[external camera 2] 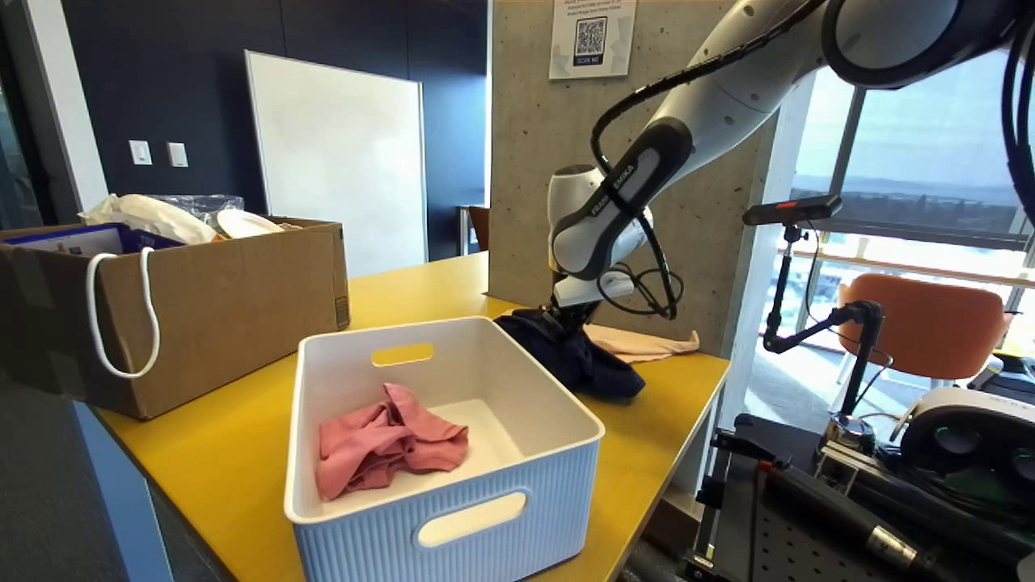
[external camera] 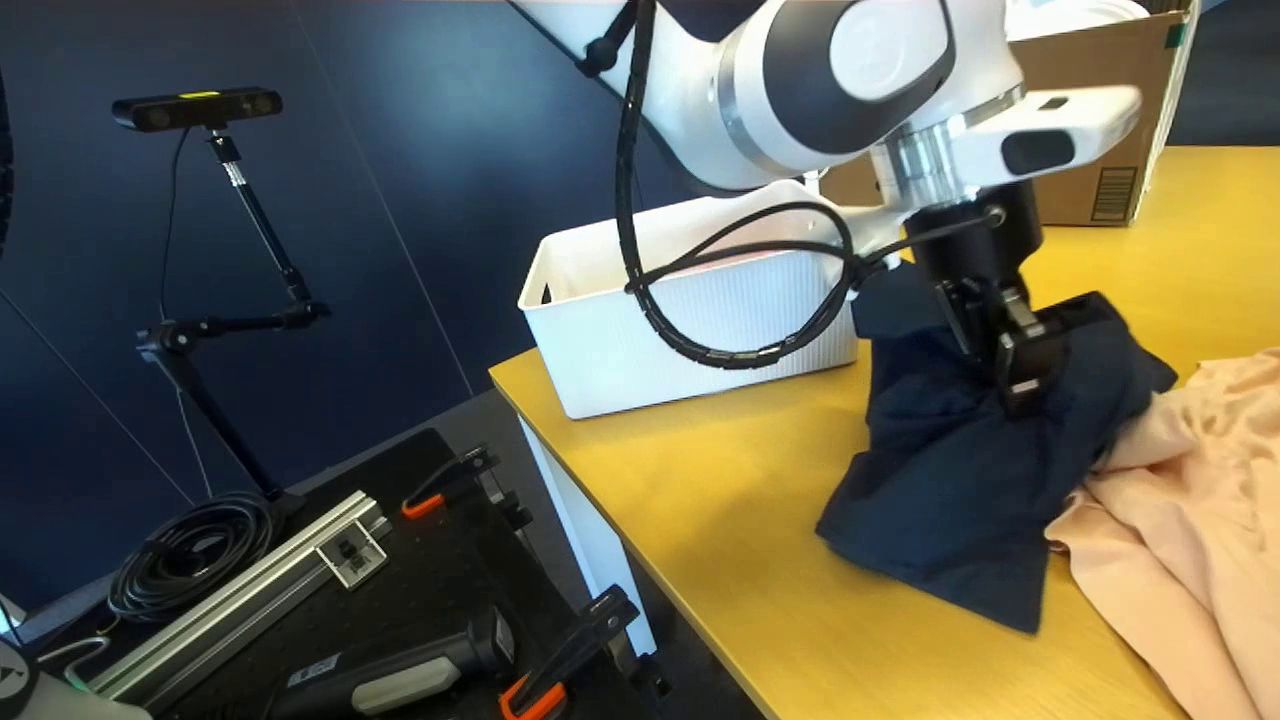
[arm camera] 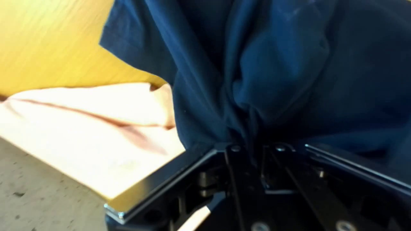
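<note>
One dark blue cloth on the yellow surface, all bunched up and crumpled, with no clear long side. Caught in the gripper: closed tight on a fold, by the look of the wrist view. Right under the gripper, then, and touching it, with no gap between. Creases all drawn in to the pinched spot, like a fan. Loose parts spread out around, with a big flap toward the bottom of an exterior view. Down low, with outer edges looking to rest on the surface; hard to tell about the underside. Just one arm here, reaching over from above, so no other gripper any nearer.

Right beside the dark blue cloth, a wrinkled peach cloth, looking to touch it; cannot tell for sure over or under. On another side, near one corner of the dark blue cloth, a white bin with ribbed walls. Inside the bin, a crumpled pink cloth, well apart from the gripper. Farther out on the same surface, a big brown box, with clear plastic poking out of the top. Behind the peach cloth, a gray post.
</note>
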`<control>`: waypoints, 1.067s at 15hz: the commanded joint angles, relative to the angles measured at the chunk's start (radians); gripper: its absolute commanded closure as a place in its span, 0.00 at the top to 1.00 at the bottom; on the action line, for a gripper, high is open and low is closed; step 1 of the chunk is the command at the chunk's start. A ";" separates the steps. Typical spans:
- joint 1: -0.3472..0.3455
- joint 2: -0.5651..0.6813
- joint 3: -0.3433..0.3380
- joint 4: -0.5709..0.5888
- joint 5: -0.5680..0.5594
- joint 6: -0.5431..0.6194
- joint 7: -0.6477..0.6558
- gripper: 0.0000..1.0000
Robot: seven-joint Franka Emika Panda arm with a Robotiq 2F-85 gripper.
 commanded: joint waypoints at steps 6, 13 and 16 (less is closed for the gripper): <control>0.052 -0.210 -0.157 0.051 -0.149 -0.011 0.337 0.03; 0.109 -0.404 -0.091 -0.002 -0.306 0.040 0.507 0.03; 0.134 -0.508 -0.003 -0.051 -0.356 0.113 0.503 0.03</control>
